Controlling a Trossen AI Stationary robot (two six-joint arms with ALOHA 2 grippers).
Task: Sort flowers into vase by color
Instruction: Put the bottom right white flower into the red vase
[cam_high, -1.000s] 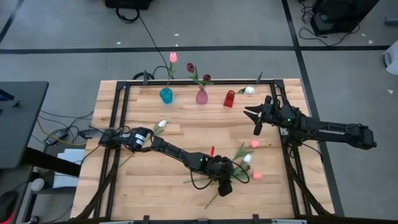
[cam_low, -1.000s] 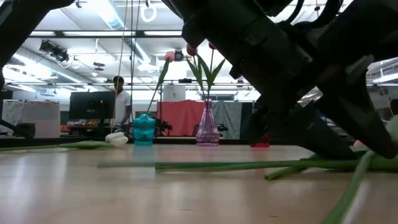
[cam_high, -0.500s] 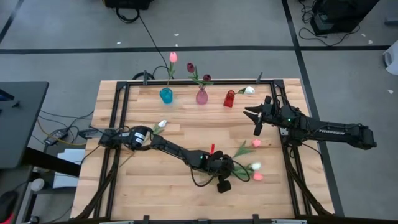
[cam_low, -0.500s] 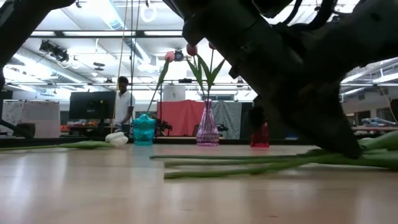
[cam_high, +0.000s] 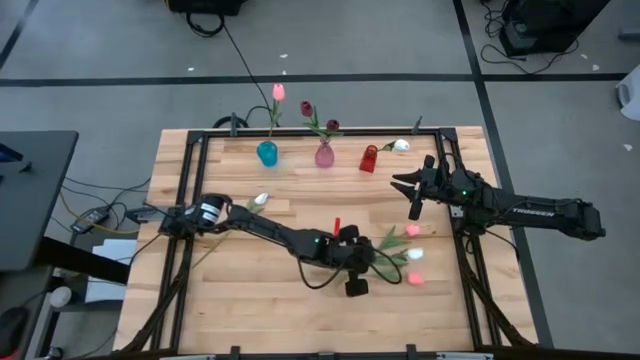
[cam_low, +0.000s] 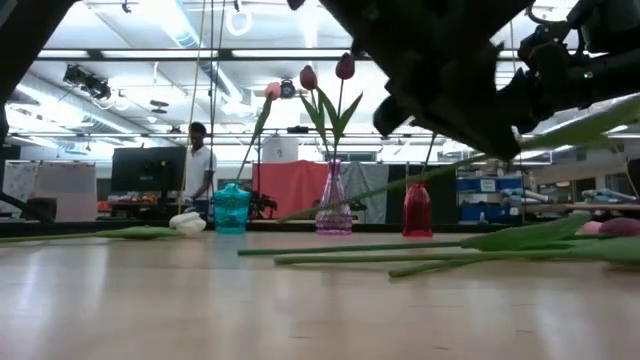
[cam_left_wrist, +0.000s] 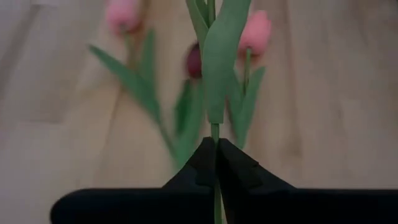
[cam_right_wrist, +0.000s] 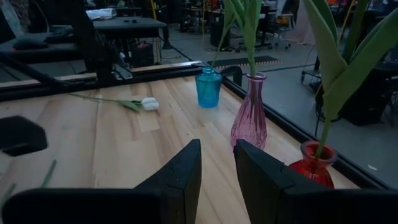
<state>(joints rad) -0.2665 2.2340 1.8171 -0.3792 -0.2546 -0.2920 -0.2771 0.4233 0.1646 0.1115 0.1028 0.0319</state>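
- Left gripper (cam_left_wrist: 216, 163), reaching over the table's (cam_high: 250, 290) centre-right, pinches the thin green stem of 1 tulip (cam_left_wrist: 214, 74) between closed fingers.
- 2 pink tulips (cam_high: 413, 255) lie on the wood just beside it.
- Blue vase (cam_high: 267, 153), pink vase (cam_high: 324, 155) and red vase (cam_high: 369, 158) line the far edge.
- Right gripper (cam_right_wrist: 216, 168) hovers near the red vase, fingers narrowly parted, empty.

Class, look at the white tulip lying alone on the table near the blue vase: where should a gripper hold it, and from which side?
Take the white tulip by its stem, probably from straight above, fingers across it: it lies flat on the table. The right gripper is open; the left gripper is shut on another tulip.
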